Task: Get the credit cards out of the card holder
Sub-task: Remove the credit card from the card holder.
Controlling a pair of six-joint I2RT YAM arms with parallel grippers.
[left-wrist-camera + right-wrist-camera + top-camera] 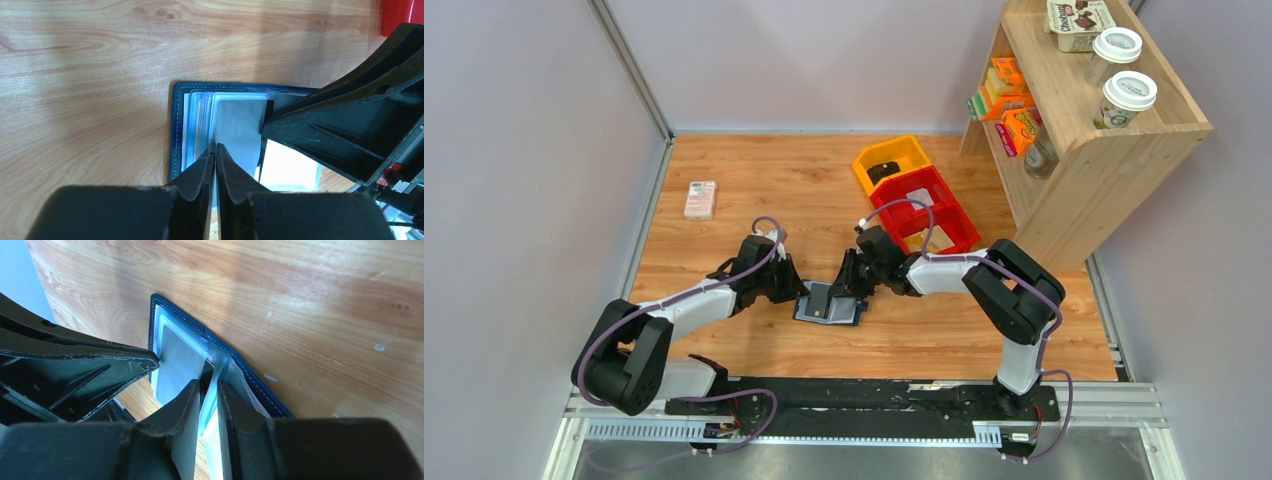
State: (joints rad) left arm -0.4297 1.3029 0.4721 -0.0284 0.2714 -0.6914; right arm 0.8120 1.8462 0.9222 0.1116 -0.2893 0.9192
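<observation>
The navy card holder [829, 305] lies open on the wooden table between both arms, its pale blue clear pocket leaves fanned up. A grey credit card [237, 125] sits inside the top leaf and also shows in the right wrist view [177, 365]. My left gripper [215, 146] is at the holder's left side [796, 292], jaws pinched together on the edge of a pocket leaf. My right gripper [209, 382] reaches in from the right [849, 285]. Its jaws stand slightly apart, with a pale leaf running loosely between them.
A pink-white box [700, 199] lies at the far left. A yellow bin [891, 160] and a red bin [924, 210] stand behind the right arm. A wooden shelf [1084, 130] with cups and boxes stands at the right.
</observation>
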